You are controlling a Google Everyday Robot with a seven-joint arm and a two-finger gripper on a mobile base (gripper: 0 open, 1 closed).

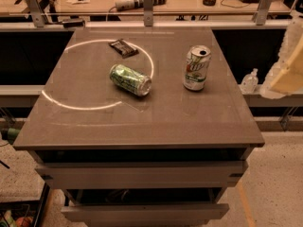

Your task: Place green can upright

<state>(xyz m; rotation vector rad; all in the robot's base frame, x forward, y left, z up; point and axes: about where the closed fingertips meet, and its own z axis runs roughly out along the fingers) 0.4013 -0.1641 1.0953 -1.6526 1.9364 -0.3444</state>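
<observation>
Green can (130, 79) lies on its side mid-worktop (142, 124), its right end on the arc of 1 white ring (71, 105). 2 cans total: the other, a white can (196, 67), stands upright to the right, apart. 1 dark packet (123, 48) sits behind. Bare room along the front edge & left side. Tool (286, 74) is at the frame's right edge, off the worktop; open or closed, can't tell.

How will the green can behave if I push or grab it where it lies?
The green can lies on its side on the smooth table, so a push across its length would probably roll it. Being a thin drink can, it likely dents under a hard squeeze. The claw hangs beyond the table's right edge, apart from it.
</observation>
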